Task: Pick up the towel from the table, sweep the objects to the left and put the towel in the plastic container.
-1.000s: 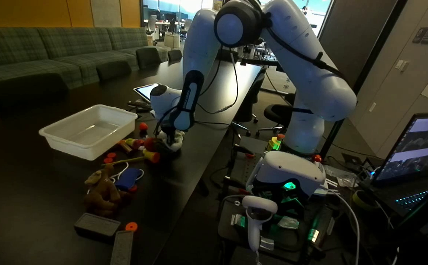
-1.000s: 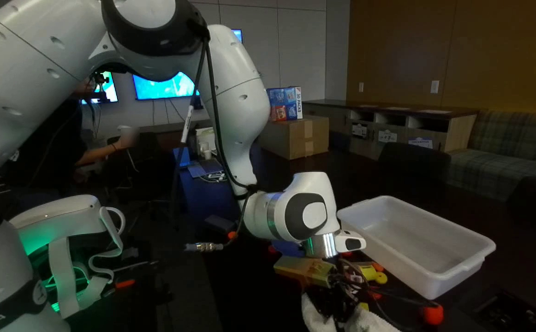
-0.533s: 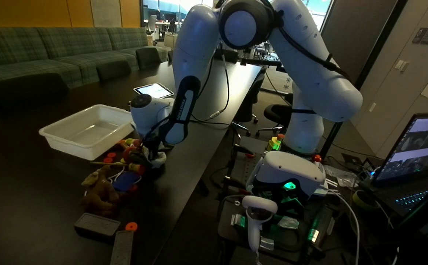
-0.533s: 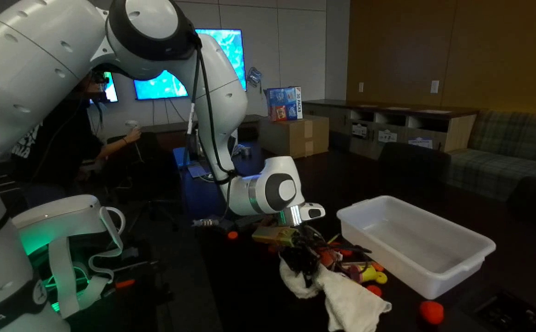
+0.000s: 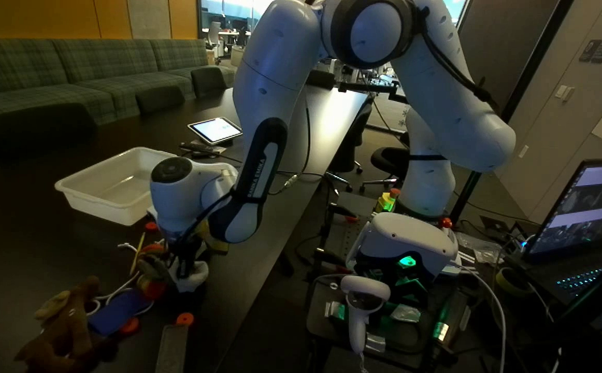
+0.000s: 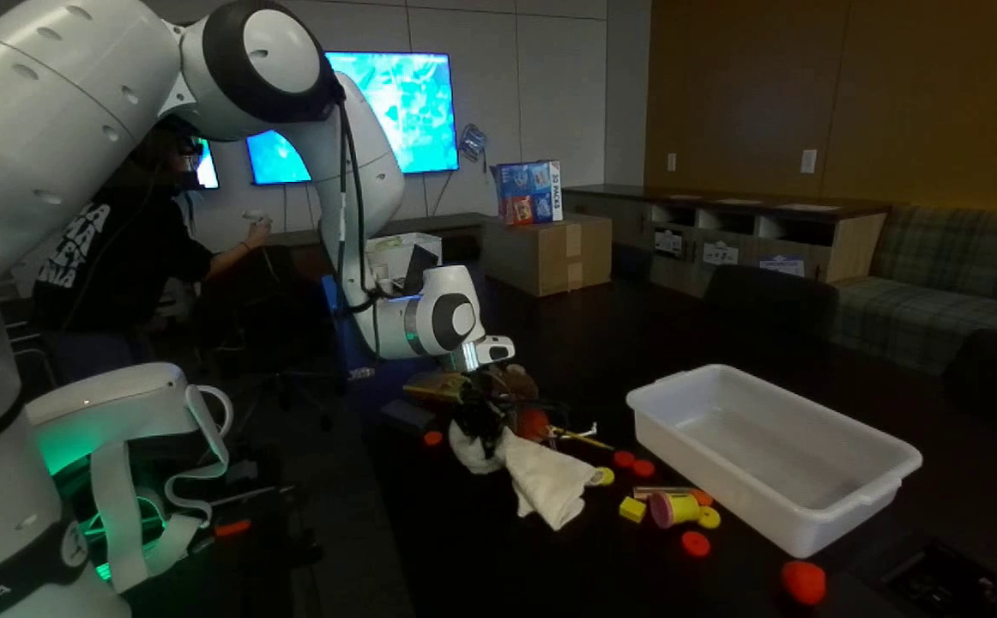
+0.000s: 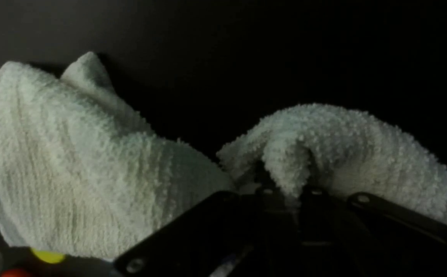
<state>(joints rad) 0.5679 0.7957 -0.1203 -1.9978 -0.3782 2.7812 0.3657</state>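
Shoved farther from the plastic container (image 6: 773, 455) by the robot (image 5: 280, 88) over the past half-second, a brown toy animal (image 5: 73, 318) and a blue piece (image 5: 117, 311) travelled toward the robot's left, the towel (image 6: 550, 481) moving with them, in what looked like the sweeping step. Left to right in an exterior view, the black table (image 6: 498, 575) ended well apart from the container, on its robot side, making that the edge to mind; an orange disc (image 6: 433, 439) lay well apart from the container as well, and a wider push might have sent it over. Next, on the container's robot side, the gripper (image 7: 292, 194) was clamped narrow on a bunched fold of the towel. The towel draped from that grip toward the container without touching it; its loose corner rested on the tabletop. Bare tabletop showed on the same side, leaving room for a return pass. Beside the container, two red discs (image 6: 643, 468), a yellow cube (image 6: 632, 510) and a yellow cylinder (image 6: 683, 508) lay unswept, so the next move seemed to call for another push there, then a lift high enough to carry the hanging towel over the container's wall. The container stood upright with no towel inside, and a red ball (image 6: 804, 583) sat near its end on the robot's right.
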